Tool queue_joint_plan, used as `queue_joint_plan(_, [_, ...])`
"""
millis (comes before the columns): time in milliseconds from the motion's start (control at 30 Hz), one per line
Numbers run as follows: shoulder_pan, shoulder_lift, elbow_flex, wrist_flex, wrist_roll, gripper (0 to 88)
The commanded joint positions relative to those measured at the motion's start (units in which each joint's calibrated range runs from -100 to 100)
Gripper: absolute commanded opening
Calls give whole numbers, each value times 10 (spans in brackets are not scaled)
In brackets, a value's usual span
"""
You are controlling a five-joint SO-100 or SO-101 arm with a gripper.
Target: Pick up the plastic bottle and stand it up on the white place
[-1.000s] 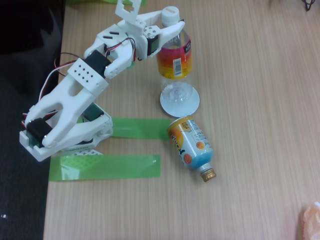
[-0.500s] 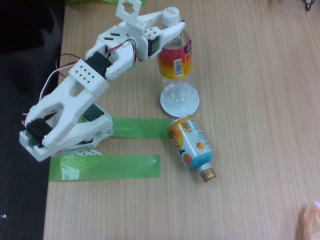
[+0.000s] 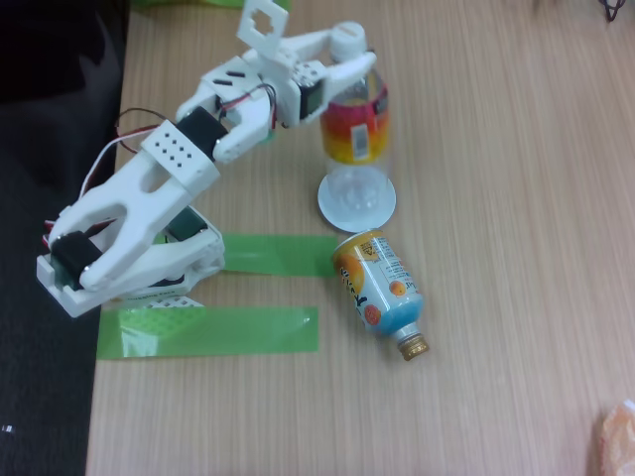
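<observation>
1. Broadly, a light wooden table (image 3: 496, 198) across most of the fixed view, with a dark floor strip down the left edge.
2. A white robot arm (image 3: 149, 198), base at the lower left, reaching up and to the right across the table, red and black wires along its upper segment.
3. Two green tape strips (image 3: 208, 330), lying flat just right of the arm's base, one above the other, both running left to right.
4. The plastic bottle (image 3: 355, 129), clear with a white cap and a red-and-yellow label, upright with its top tilted toward the far edge, clear base over the white place.
5. An orange-and-light-blue bottle-can (image 3: 379, 290), on its side just below the white place, gold cap pointing to the lower right, upper end touching the right tip of the upper tape strip.
6. The white place (image 3: 355, 205), a flat round disc under the bottle's base, near the table's middle.
7. The gripper (image 3: 349, 71), clamped around the bottle's neck just under the cap.
8. A small orange object (image 3: 617, 436), blurred, at the lower right corner.
</observation>
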Motion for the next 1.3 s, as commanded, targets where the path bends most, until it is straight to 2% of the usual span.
queue_joint_plan(0, [19,2,2,-11,3,103])
queue_joint_plan(1000, [13,-8,-1,-11,-4,103])
queue_joint_plan(1100, [13,-8,-2,-12,-26,103])
queue_joint_plan(1267, [13,-8,-3,-12,-29,103])
